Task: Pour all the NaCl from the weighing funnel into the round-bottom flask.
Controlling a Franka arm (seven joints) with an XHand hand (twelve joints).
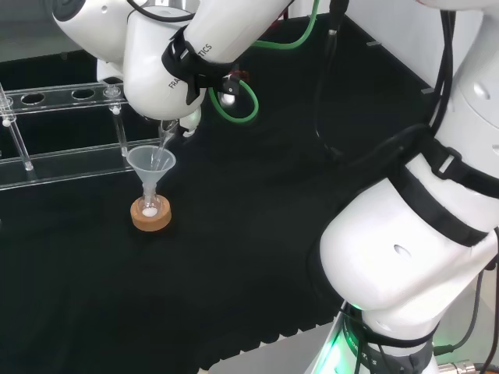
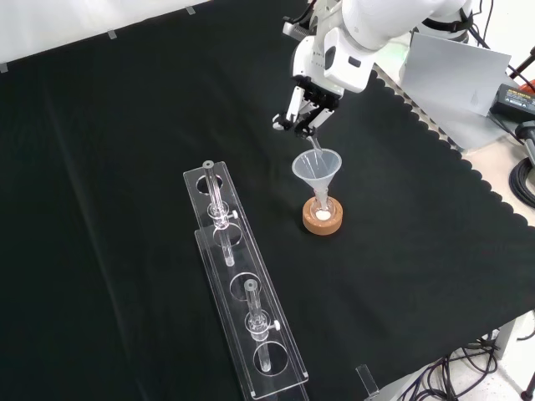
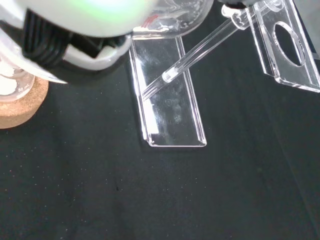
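— Where's the weighing funnel (image 2: 313, 144)?

— Tipped over the clear funnel (image 2: 317, 169) that sits in the round-bottom flask (image 2: 323, 210), spout down inside its rim. The flask stands on the cork ring (image 2: 323, 220).

— And the hand (image 2: 306, 102)?

— Directly above, fingers pinching the weighing funnel's upper end. I'd keep the spout centred over the funnel and tilt steeply so no salt is left behind.
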